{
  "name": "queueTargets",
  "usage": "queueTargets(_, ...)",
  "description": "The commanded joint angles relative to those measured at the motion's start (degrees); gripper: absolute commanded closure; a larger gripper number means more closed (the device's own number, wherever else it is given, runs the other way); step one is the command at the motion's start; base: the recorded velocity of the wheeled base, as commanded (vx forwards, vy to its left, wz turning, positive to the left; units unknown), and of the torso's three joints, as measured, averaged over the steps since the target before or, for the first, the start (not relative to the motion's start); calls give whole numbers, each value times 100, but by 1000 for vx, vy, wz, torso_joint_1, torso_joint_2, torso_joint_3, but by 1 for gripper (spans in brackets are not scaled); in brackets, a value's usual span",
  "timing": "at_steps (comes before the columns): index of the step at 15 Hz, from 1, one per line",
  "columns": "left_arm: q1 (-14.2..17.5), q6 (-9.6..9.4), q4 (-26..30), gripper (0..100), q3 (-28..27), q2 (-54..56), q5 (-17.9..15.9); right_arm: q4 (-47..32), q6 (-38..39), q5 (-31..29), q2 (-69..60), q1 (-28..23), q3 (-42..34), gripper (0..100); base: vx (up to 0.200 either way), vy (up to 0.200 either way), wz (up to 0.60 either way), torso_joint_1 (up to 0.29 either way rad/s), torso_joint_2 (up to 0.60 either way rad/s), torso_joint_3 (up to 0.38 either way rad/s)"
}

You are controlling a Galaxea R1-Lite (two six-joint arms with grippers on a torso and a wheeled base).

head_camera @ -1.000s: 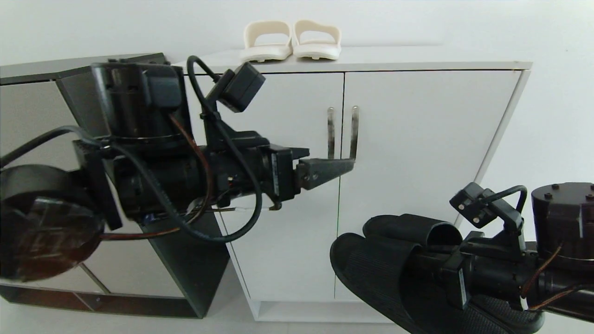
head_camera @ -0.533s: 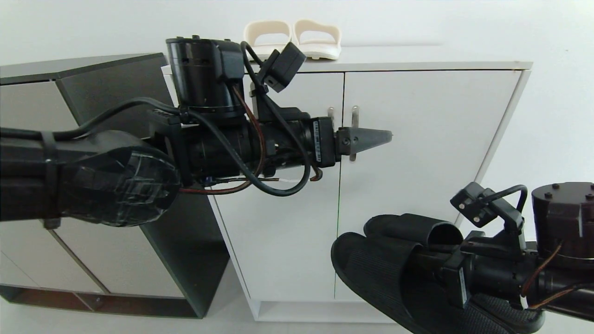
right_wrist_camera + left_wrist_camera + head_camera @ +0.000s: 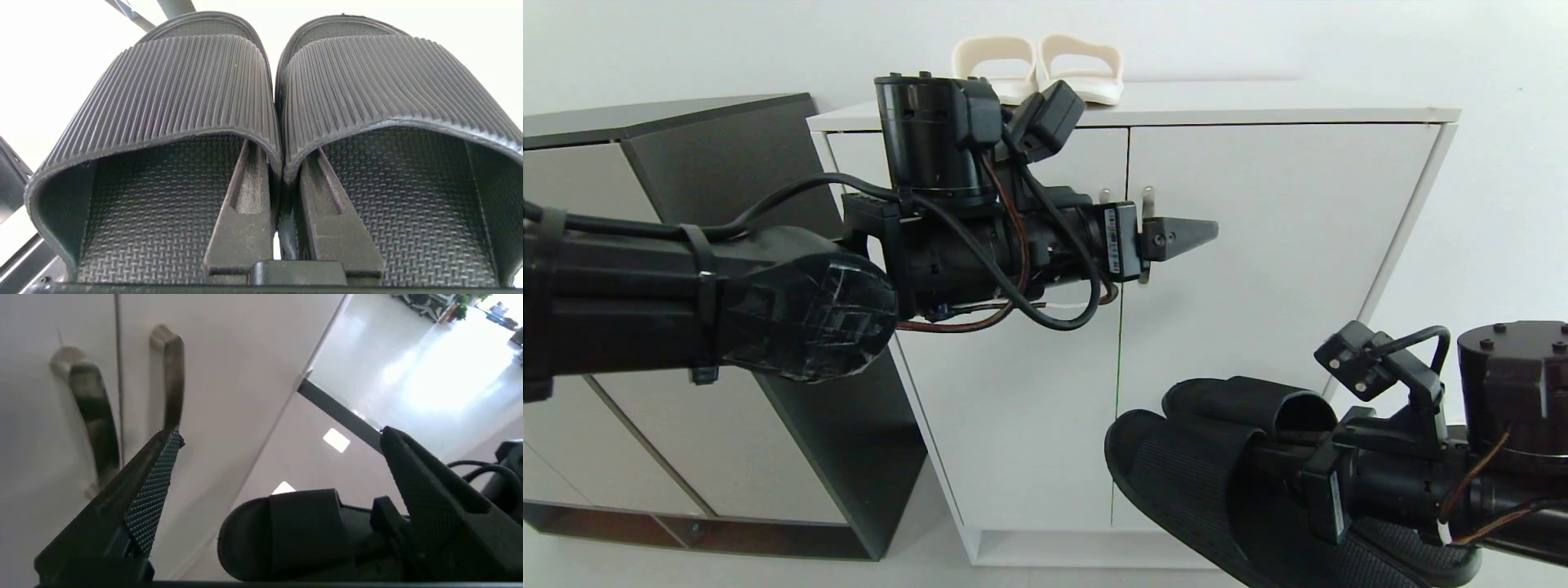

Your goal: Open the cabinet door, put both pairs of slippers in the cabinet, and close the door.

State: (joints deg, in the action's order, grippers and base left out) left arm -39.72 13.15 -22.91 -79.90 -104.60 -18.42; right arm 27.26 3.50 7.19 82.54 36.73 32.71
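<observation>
Two pairs of slippers are shown in the head view. The white slippers (image 3: 1037, 69) are set on top of the white cabinet (image 3: 1339, 114), whose doors are both shut. The black slippers (image 3: 1217, 457) are carried low on the robot's right, in front of the right door (image 3: 1274, 261). The left tool (image 3: 1188, 234) is held level at handle height. It is pointed to the robot's right and crosses in front of the right door's handle (image 3: 1147, 200), an upright metal bar beside the middle seam.

In the left wrist view, the left tool is seen spread wide with nothing between its fingers. The right door's handle is found just ahead of the tip of the finger nearer the door, not within the gap. The left door's handle (image 3: 90, 416) stands a little farther off. As the handle's long axis runs upright, it is judged that the gap must be brought around it from the side.

In the right wrist view, the right tool (image 3: 282, 180) is clamped on the black slippers' touching inner walls, with one finger inside each slipper.
</observation>
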Motion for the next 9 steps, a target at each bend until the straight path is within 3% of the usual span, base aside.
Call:
queueTargets(1,-19,-6,-3,0,-70,-61,84,-1,2,1,16,1,-1,100,0,0,0,0,0,0)
queueTargets(4,-124,-6,-3,0,-325,-307,453,8,10,1,34,1,8,100,0,0,0,0,0,0)
queueTargets(9,-124,-6,5,0,-518,-606,655,8,10,1,34,1,8,100,0,0,0,0,0,0)
